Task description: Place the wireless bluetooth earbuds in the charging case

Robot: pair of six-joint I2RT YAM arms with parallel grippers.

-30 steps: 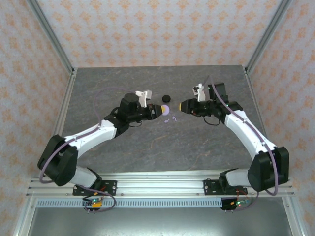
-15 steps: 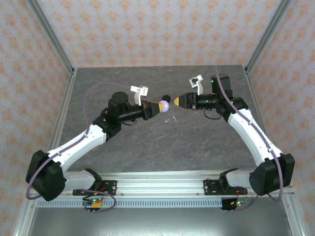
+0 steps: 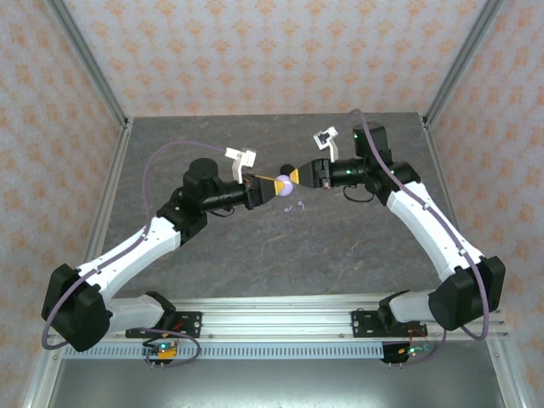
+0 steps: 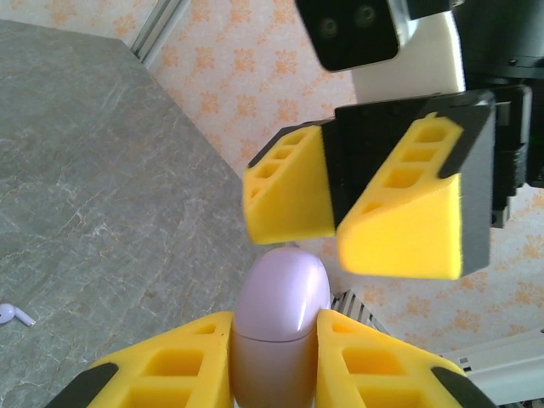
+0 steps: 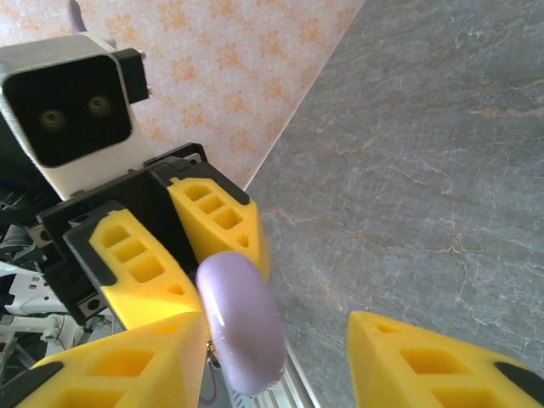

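we see the lavender charging case (image 4: pixel 280 323) pinched between the left gripper (image 4: pixel 276 348) fingers, held above the grey table (image 3: pixel 255 246). the right gripper (image 5: pixel 272 361) is part open just short of its free end. lavender earbuds (image 3: pixel 294 206) lie on the table just below.

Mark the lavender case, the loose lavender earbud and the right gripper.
lavender case (image 4: pixel 280 297), left wrist view, its rounded top.
lavender earbud (image 4: pixel 13 313), left wrist view, its body.
right gripper (image 3: pixel 292 177), top external view, between its fingers.
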